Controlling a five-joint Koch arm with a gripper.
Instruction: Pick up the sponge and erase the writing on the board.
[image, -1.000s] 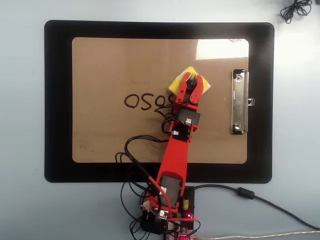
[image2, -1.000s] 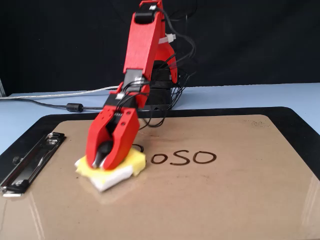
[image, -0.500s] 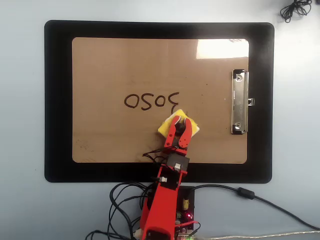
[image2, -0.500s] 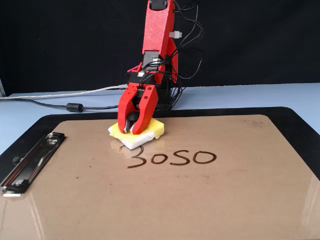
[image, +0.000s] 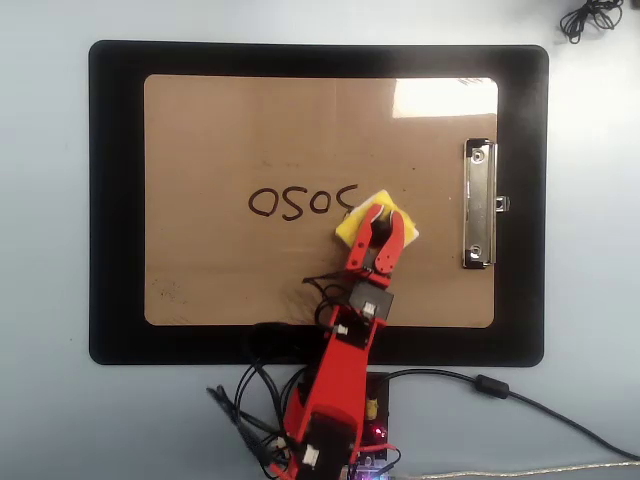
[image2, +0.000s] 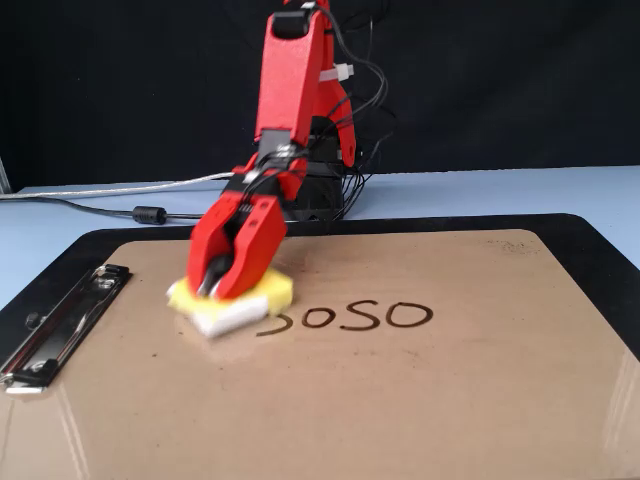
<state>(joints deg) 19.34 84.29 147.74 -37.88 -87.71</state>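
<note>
The yellow sponge (image: 350, 229) with its white edge lies on the tan board (image: 230, 130), at the right end of the writing (image: 290, 203) in the overhead view. My red gripper (image: 381, 213) is shut on the sponge from above, its jaws closed around the black knob. In the fixed view the gripper (image2: 212, 291) presses the sponge (image2: 272, 291) onto the board (image2: 400, 400), just left of the writing (image2: 365, 317). The dark letters read roughly "oSO", with a hook-shaped remnant beside the sponge.
The board rests on a larger black mat (image: 115, 200). Its silver clip (image: 479, 205) sits right of the sponge in the overhead view and on the left in the fixed view (image2: 60, 322). Loose cables (image: 250, 400) surround the arm's base.
The gripper dragged the sponge back toward the base, then pushed it out again to the end of the writing. The letter nearest the clip has shrunk to a hook.
</note>
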